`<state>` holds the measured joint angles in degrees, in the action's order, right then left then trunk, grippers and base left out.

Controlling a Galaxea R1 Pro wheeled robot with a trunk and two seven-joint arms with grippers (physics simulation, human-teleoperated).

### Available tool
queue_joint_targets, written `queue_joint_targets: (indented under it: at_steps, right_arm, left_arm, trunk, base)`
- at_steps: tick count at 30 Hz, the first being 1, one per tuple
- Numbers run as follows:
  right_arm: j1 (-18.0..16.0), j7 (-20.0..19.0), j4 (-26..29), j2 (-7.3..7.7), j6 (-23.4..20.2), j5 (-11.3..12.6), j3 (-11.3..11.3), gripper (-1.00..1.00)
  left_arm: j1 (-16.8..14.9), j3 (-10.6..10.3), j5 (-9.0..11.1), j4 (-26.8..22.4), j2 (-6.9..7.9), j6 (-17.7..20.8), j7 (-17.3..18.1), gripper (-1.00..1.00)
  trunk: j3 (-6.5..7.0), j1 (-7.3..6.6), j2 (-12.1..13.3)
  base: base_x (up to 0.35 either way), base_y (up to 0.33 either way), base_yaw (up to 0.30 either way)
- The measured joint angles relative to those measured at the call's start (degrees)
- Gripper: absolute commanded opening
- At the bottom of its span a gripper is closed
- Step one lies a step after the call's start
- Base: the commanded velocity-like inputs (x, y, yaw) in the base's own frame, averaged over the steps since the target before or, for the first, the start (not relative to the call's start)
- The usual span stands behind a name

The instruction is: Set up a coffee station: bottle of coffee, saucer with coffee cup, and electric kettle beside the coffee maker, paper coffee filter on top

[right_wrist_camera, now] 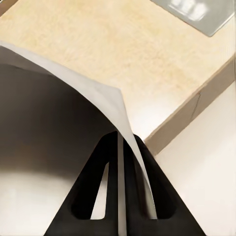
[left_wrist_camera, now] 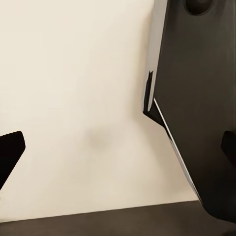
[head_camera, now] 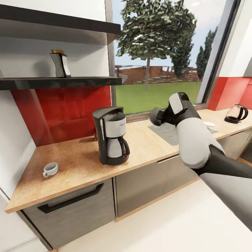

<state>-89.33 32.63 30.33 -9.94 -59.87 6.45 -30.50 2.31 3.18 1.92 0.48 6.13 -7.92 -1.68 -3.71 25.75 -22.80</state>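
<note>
Here, tan kitchen countertop [head_camera: 80,164] running under a wide window [head_camera: 157,56], coffee maker [head_camera: 111,140] standing mid-counter with bare wood around it, right gripper [right_wrist_camera: 120,162] pinching the paper coffee filter [right_wrist_camera: 59,113] above the counter edge, left gripper state unclear.

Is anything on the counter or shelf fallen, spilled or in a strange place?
Nothing is spilled or fallen. The coffee maker and coffee cup stand upright on the kitchen countertop; the bottle of coffee stands on the kitchen shelf. Only the cup lacks its saucer, which lies far off near the electric kettle.
</note>
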Motion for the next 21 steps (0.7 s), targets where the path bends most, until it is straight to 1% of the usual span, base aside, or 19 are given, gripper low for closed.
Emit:
queue_joint_targets:
  at_steps: [1, 2, 4, 5, 7, 8, 9, 10, 11, 12, 14, 15, 18, 19, 21]
  right_arm:
    - [-0.8, 3.6, -0.6, 0.00, 0.0, 3.1, -0.5, -1.00]
    - [-1.3, 7.4, -0.9, 0.00, 0.0, 6.7, -0.9, -1.00]
    - [-2.0, 15.8, -1.2, -0.01, 0.0, 15.4, -1.3, -1.00]
    - [-2.2, 18.1, -1.1, -0.01, 0.0, 17.8, -1.3, -1.00]
    - [-2.5, 26.3, -1.0, -0.01, 0.4, 27.3, -1.5, -1.00]
    - [-2.6, 28.2, -1.0, -0.01, 0.5, 29.7, -1.5, -1.00]
    - [-2.7, 31.2, -1.0, -0.01, 0.7, 34.0, -1.5, -1.00]
    - [-2.9, 33.5, -1.0, -0.01, 1.0, 37.5, -1.5, -1.00]
    - [-3.3, 35.1, -1.1, -0.01, 1.2, 40.0, -1.4, -1.00]
    - [-3.5, 35.7, -1.2, -0.01, 1.4, 40.9, -1.4, -1.00]
    - [-5.2, 37.3, -1.7, -0.01, 1.8, 42.7, -1.3, -1.00]
    - [-5.8, 37.8, -2.1, -0.02, 1.9, 42.9, -1.3, -1.00]
    - [-10.3, 41.5, -5.9, -0.03, 2.4, 43.8, -1.4, -1.00]
    - [-12.2, 42.8, -7.3, -0.03, 3.4, 44.0, -1.4, -1.00]
    - [-13.6, 43.7, -8.3, -0.03, 5.1, 44.1, -1.4, -1.00]
  left_arm:
    - [0.0, 0.0, 0.0, 0.0, -0.05, 0.0, 0.0, 1.00]
    - [0.0, 0.0, 0.0, 0.0, -0.09, 0.0, 0.0, 1.00]
    - [0.0, 0.0, 0.0, 0.0, -0.13, 0.0, 0.0, 1.00]
    - [0.0, 0.0, 0.0, 0.0, -0.14, 0.0, 0.0, 1.00]
    - [0.0, 0.0, 0.0, 0.0, -0.15, 0.0, 0.0, 1.00]
    - [0.0, 0.0, 0.0, 0.0, -0.15, 0.0, 0.0, 1.00]
    - [0.0, 0.0, 0.0, 0.0, -0.15, 0.0, 0.0, 1.00]
    - [0.0, 0.0, 0.0, 0.0, -0.15, 0.0, 0.0, 1.00]
    - [0.0, 0.0, 0.0, 0.0, -0.15, 0.0, 0.0, 1.00]
    - [0.0, 0.0, 0.0, 0.0, -0.15, 0.0, 0.0, 1.00]
    - [0.0, 0.0, 0.0, 0.0, -0.16, 0.0, 0.0, 1.00]
    - [0.0, 0.0, 0.0, 0.0, -0.16, 0.0, 0.0, 1.00]
    - [0.0, 0.0, 0.1, 0.1, -0.17, 0.0, 0.0, 1.00]
    - [0.0, 0.0, 0.1, 0.1, -0.21, 0.0, 0.0, 1.00]
    - [0.0, 0.0, 0.1, 0.1, -0.23, 0.0, 0.0, 1.00]
  trunk:
    - [0.00, 0.00, 0.0]
    - [0.00, 0.00, 0.0]
    - [0.00, 0.00, 0.0]
    - [0.00, 0.00, 0.0]
    - [0.00, 0.00, 0.0]
    - [0.00, 0.00, 0.0]
    - [0.00, 0.00, 0.0]
    - [0.00, 0.00, 0.0]
    - [0.00, 0.00, 0.0]
    - [0.00, 0.00, 0.0]
    - [0.00, 0.00, 0.0]
    - [0.00, 0.00, 0.0]
    - [0.01, 0.00, 0.0]
    - [0.01, 0.00, 0.0]
    - [0.00, 0.00, 0.0]
  base:
    - [0.000, 0.000, 0.000]
    - [0.000, 0.000, 0.000]
    - [0.000, 0.000, 0.000]
    - [0.000, 0.000, 0.000]
    - [0.000, 0.000, 0.000]
    - [0.000, 0.000, 0.000]
    - [0.000, 0.000, 0.000]
    - [0.000, 0.000, 0.000]
    - [0.000, 0.000, 0.000]
    - [0.000, 0.000, 0.000]
    - [0.000, 0.000, 0.000]
    - [0.000, 0.000, 0.000]
    - [0.000, 0.000, 0.000]
    - [0.000, 0.000, 0.000]
    - [0.000, 0.000, 0.000]
